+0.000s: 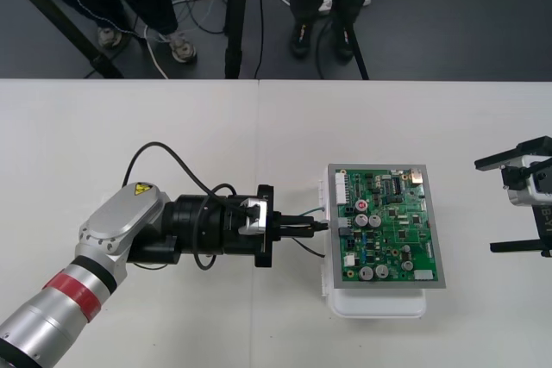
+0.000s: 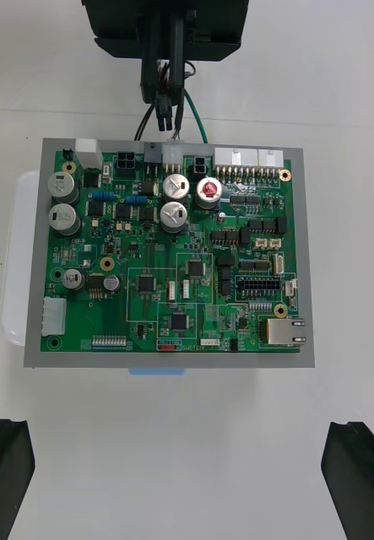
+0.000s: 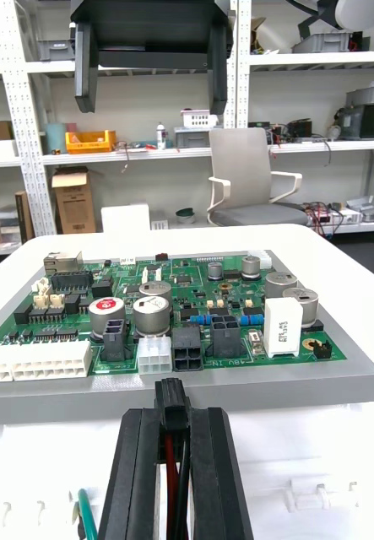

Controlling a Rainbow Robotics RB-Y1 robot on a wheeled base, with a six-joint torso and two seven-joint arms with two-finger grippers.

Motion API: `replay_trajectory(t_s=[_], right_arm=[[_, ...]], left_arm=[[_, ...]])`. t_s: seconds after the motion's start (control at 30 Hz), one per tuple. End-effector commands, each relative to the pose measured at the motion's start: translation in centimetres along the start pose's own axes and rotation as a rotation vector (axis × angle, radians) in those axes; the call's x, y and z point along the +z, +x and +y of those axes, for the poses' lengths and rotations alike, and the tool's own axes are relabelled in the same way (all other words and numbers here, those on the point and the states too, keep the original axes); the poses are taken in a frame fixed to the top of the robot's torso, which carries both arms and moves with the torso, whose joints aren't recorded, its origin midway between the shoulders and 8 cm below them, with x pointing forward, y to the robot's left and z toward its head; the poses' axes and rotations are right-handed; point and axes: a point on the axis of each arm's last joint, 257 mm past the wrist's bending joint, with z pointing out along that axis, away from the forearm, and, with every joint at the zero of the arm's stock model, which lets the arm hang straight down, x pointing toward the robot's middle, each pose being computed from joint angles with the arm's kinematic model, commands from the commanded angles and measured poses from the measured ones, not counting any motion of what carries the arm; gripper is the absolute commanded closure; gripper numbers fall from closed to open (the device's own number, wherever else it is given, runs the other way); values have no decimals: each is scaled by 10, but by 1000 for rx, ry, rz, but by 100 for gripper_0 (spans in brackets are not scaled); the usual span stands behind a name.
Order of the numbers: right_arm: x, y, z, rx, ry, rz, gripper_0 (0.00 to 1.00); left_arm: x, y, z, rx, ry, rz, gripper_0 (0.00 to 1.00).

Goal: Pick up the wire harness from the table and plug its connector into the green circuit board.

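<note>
The green circuit board (image 1: pixel 388 226) lies on its white base (image 1: pixel 379 303) at centre right of the table. My left gripper (image 1: pixel 321 227) is level with the board's left edge and shut on the harness's black plug (image 3: pixel 171 395). Red and black wires (image 3: pixel 171 472) run back between its fingers (image 3: pixel 140 472). The plug (image 2: pixel 165 114) hovers a short gap from the board's grey frame (image 3: pixel 237 392), facing the row of small black and white connectors (image 3: pixel 188 348). My right gripper (image 1: pixel 528 204) waits open at the table's right side, its fingers (image 2: pixel 5 472) wide apart in front of the board (image 2: pixel 174 253).
Loose harness wires (image 1: pixel 310 249) droop between the left gripper and the board's base. The left arm's black cable (image 1: pixel 168 157) loops over its wrist. Bare table (image 1: pixel 172 118) extends behind and left of the board.
</note>
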Motion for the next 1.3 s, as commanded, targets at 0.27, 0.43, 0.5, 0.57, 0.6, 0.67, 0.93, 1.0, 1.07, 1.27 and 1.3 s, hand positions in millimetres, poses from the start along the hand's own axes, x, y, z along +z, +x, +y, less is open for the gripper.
replay_trajectory(t_s=[0.27,0.43,0.5,0.57,0.6,0.67,0.93,1.0,1.07,1.27,1.3], right_arm=[[1,-6,3,-23,-12,-29,0],[1,-4,3,2,-25,-58,0],[1,-4,3,-6,-25,-59,0],[0,-5,2,-14,-20,-59,0],[0,-5,2,-15,-20,-59,0],[0,-6,1,-18,-19,-59,0],[0,-15,1,-39,-22,-66,0],[1,-16,2,-39,-23,-67,0],[2,-16,2,-36,-26,-67,0],[2,-17,2,-38,-26,-69,0],[2,-16,2,-36,-27,-68,0]], left_arm=[[28,-13,-10,50,11,-40,100],[30,-13,-12,43,15,-42,100],[31,-14,-14,42,18,-43,100],[32,-13,-14,41,18,-42,100],[32,-12,-15,41,20,-40,100],[32,-12,-15,42,19,-38,100],[38,-15,-14,40,15,-48,100],[40,-15,-13,39,11,-50,100],[43,-15,-14,37,10,-49,100],[43,-14,-13,40,6,-46,100],[43,-15,-13,41,7,-47,100]])
